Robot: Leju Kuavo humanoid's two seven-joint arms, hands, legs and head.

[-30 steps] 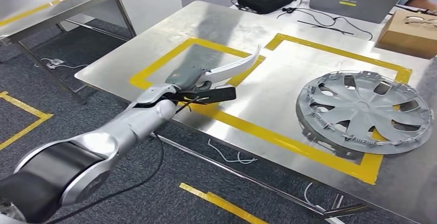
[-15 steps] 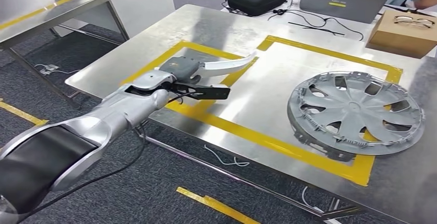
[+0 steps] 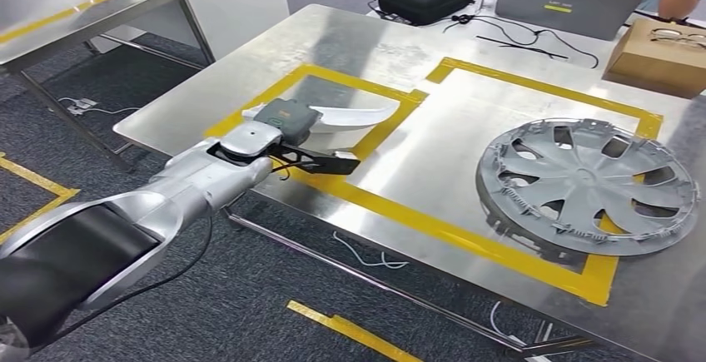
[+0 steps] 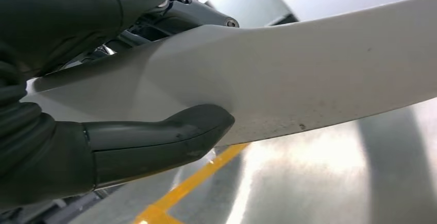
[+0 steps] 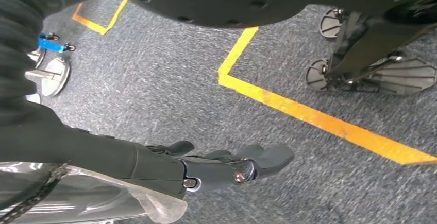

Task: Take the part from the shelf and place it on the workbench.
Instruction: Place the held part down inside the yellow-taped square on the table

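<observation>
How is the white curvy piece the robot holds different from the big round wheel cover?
The white part is long, narrow and curved; the wheel cover is a round, spoked disc. The left hand holds the part; the cover lies untouched. The part is held over the left yellow-taped box on the workbench; the cover lies partly outside the right one.

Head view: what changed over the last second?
The left hand has lowered the white curved part from tilted up above the table to low and near level over the left yellow-taped square, still gripping it. The hubcap stayed partly in the right square; the camera shifted slightly. Whether the part touches the workbench is unclear.
</observation>
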